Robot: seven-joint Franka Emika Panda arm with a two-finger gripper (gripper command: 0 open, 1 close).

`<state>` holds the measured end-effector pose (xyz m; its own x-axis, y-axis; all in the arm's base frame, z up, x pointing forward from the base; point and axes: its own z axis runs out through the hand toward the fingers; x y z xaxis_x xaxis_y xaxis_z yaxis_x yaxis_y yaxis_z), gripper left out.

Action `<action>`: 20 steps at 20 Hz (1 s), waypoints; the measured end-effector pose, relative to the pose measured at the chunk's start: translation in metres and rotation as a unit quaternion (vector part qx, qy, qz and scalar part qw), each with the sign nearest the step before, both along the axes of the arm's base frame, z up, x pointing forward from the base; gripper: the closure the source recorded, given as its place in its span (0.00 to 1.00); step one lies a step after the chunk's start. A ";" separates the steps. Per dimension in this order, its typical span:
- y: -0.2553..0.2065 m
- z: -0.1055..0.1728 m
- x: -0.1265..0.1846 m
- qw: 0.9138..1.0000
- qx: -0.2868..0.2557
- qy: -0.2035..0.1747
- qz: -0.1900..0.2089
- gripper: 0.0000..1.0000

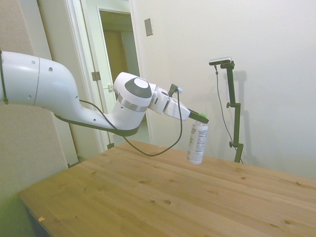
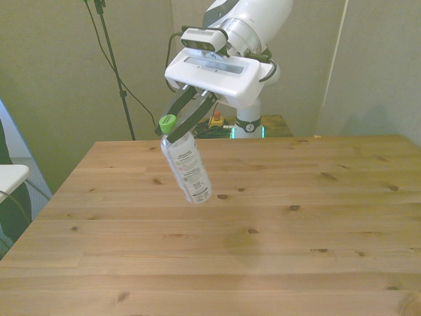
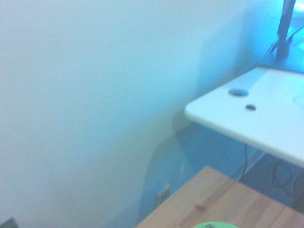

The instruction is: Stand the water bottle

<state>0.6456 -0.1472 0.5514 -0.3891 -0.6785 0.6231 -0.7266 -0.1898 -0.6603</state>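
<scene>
1. The water bottle [image 1: 198,142] is up in the air, clear of the table [image 1: 163,197], hanging cap-up from the claw [image 1: 202,116].
2. In the side view it looks close to upright, base just above the wood near the far edge; in the front view the water bottle [image 2: 187,166] leans, green cap [image 2: 168,122] toward the front view's left and base swung toward the front view's right.
3. White label with dark print faces out in both views, and the bottle's base has daylight under it.
4. The claw [image 2: 179,130] is closed on the water bottle right at the neck, dark fingers pinching just below the cap.
5. The white arm [image 1: 74,94] stretches in almost level from the side view's left, a black cable [image 1: 163,143] looping beneath the wrist.
6. The wrist view is blurry: a sliver of green cap [image 3: 211,224] at the edge, a corner of wooden table [image 3: 223,204], and a pale wall [image 3: 85,104] beyond.
</scene>
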 end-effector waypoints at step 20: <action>0.054 -0.091 0.095 0.993 -0.066 -0.058 -0.076 1.00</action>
<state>0.7407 -0.0933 0.4603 -0.5552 -0.5217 0.6478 -0.6733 -0.1753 -0.7183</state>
